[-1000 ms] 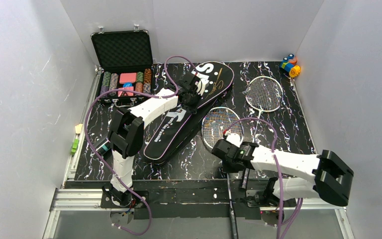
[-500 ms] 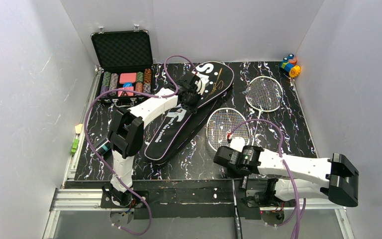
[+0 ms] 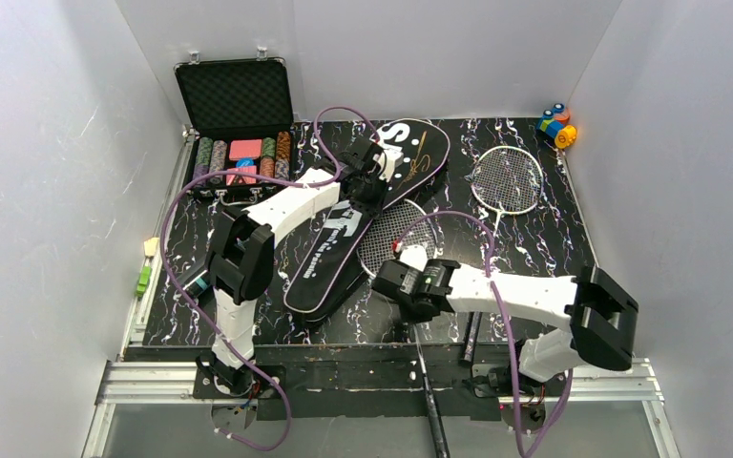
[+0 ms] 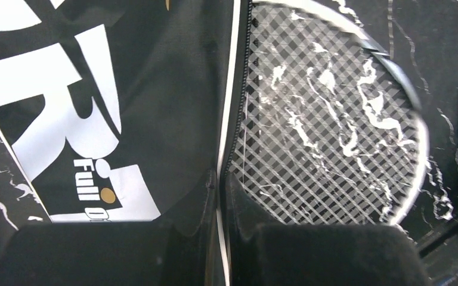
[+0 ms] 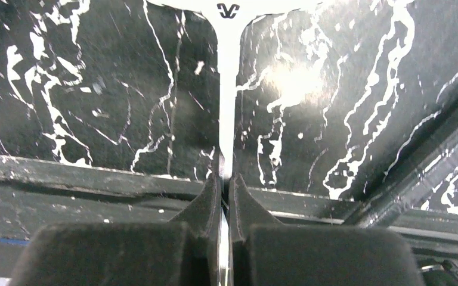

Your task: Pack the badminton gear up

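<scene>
Silver-framed racket (image 3: 389, 232) lined up at the open edge of the black "SPORT" bag (image 3: 329, 258).
Top view: the racket's long axis is run near-to-far, head touching the bag, handle past the bench (image 3: 554, 258) edge; the right claw (image 3: 393, 283) is nearer, closed on its shaft.
Left wrist view: the left claw (image 4: 220, 185) is pinched shut on the bag's piped edge, the strung head just right of it.
Right wrist view: the shaft is clamped, head pointing straight ahead.

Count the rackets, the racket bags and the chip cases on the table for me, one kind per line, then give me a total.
rackets: 2, the free racket and the held racket clamped in the right gripper
racket bag: 1
chip case: 1
total: 4
</scene>
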{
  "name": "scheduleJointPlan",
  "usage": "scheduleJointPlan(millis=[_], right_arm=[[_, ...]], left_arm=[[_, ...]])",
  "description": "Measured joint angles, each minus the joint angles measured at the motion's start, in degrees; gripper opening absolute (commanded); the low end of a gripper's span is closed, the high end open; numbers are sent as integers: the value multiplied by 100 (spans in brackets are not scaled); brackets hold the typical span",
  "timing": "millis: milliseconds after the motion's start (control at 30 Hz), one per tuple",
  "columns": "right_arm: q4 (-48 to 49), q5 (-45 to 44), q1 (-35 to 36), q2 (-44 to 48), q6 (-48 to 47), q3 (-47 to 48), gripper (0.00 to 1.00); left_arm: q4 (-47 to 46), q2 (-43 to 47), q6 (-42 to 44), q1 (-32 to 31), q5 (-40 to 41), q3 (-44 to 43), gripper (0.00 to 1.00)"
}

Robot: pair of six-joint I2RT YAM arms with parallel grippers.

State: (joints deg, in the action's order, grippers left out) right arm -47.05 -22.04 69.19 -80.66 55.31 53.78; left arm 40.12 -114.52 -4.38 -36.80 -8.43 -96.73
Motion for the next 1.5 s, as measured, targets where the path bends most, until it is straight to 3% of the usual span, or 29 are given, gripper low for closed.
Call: scheduleJointPlan(millis=[433, 833, 1500], right_arm=[[616, 256, -975, -1172, -1099, 1128, 1], [914, 413, -1834, -1287, -1635, 1215, 1], [1628, 616, -2636, -1731, -1545, 1773, 1]], left_arm=[[221, 654, -59, 26, -1261, 149, 0], [330, 925, -105, 35, -1635, 682, 0], [549, 1215, -11, 118, -2124, 833, 0]])
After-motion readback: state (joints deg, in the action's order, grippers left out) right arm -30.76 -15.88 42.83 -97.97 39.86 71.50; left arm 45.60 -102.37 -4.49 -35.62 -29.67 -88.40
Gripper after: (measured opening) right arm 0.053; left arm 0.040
